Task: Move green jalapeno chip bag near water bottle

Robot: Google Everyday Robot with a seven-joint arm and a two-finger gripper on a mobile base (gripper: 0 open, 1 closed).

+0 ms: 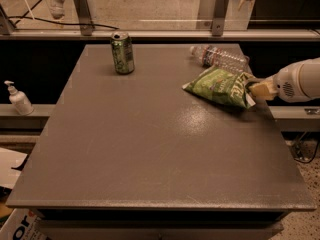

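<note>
The green jalapeno chip bag lies near the table's right edge, its left end on the surface. My gripper reaches in from the right and is shut on the bag's right silver edge. The water bottle lies on its side just behind the bag, at the far right of the table, with its white cap pointing left. Bag and bottle are touching.
A green soda can stands at the far left-centre of the grey table. A white pump dispenser bottle stands on a ledge left of the table. A glass rail with metal posts runs behind.
</note>
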